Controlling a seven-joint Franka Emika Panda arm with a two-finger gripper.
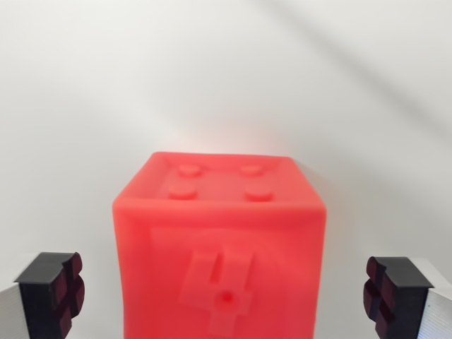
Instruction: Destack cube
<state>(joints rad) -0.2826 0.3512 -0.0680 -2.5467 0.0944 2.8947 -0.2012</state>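
- a plain white surface (226, 78) fills the view; nothing lies around the red cube (220, 251).
- the cube sits centred between the gripper (224, 295) fingers, which stand wide apart, touching neither side.
- the cube's base is cut off below, so whatever lies under it is hidden.

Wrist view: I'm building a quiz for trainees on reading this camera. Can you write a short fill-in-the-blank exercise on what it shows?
1. The cube between the fingers is coloured ____.
2. The cube's top face carries ____ round studs.
3. The gripper is ____, with one finger at each side and clear of the cube.
4. The numeral embossed on the face nearest the camera is ____.

Missing words: red; four; open; 4
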